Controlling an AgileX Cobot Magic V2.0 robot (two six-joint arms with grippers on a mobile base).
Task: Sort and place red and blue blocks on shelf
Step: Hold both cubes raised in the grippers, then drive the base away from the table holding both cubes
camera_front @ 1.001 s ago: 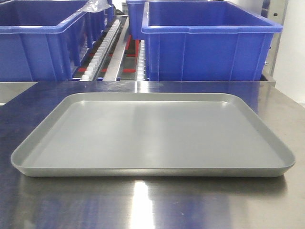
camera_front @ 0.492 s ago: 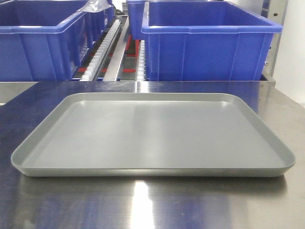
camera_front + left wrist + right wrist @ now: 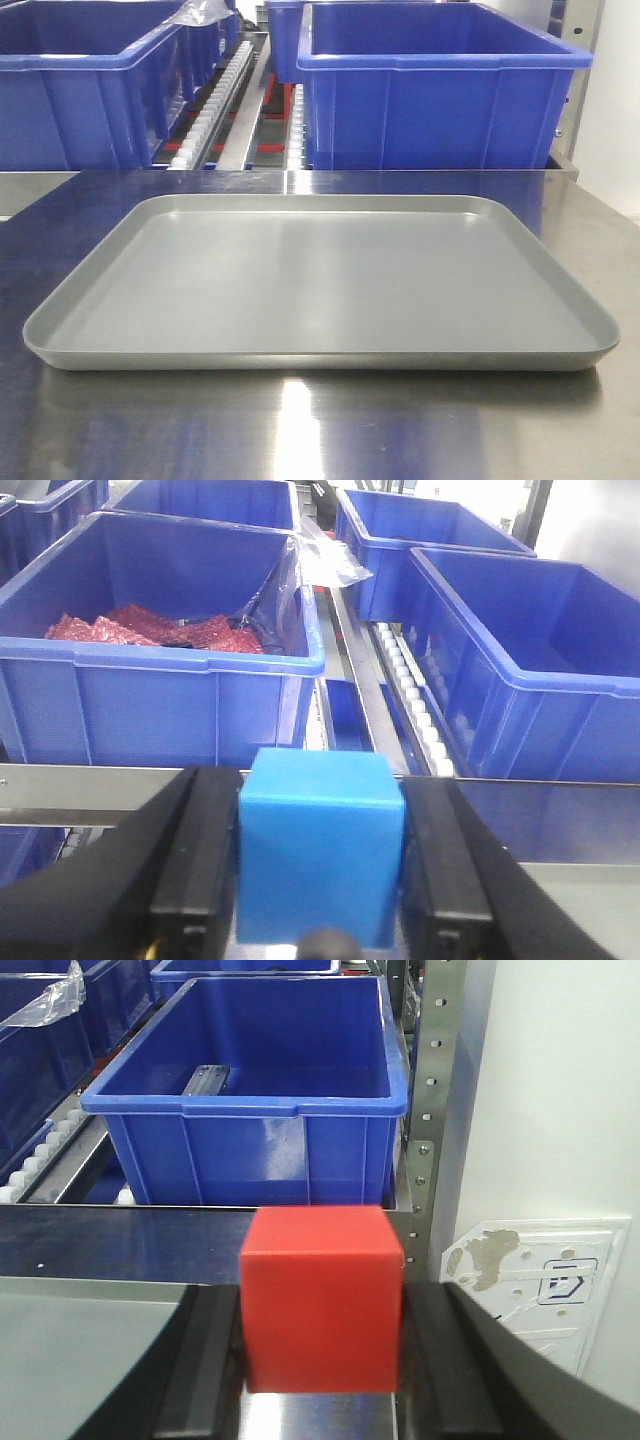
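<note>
In the left wrist view the blue block (image 3: 322, 845) is clamped between the black fingers (image 3: 195, 865) of my left gripper (image 3: 322, 865), raised in front of the shelf's steel lip (image 3: 100, 792). The right wrist view shows the red block (image 3: 322, 1300) held the same way, with my right gripper (image 3: 322, 1360) shut on it above the steel table, facing the shelf (image 3: 120, 1230). The front view shows the shelf's roller rails (image 3: 225, 95) between the bins; neither gripper nor block appears there.
A shallow grey tray (image 3: 320, 358) lies on the steel table. Large blue bins stand on the shelf: the left one (image 3: 160, 695) holds red packets, the right one (image 3: 250, 1090) a dark object. A perforated upright post (image 3: 430, 1110) and a white wall are at the far right.
</note>
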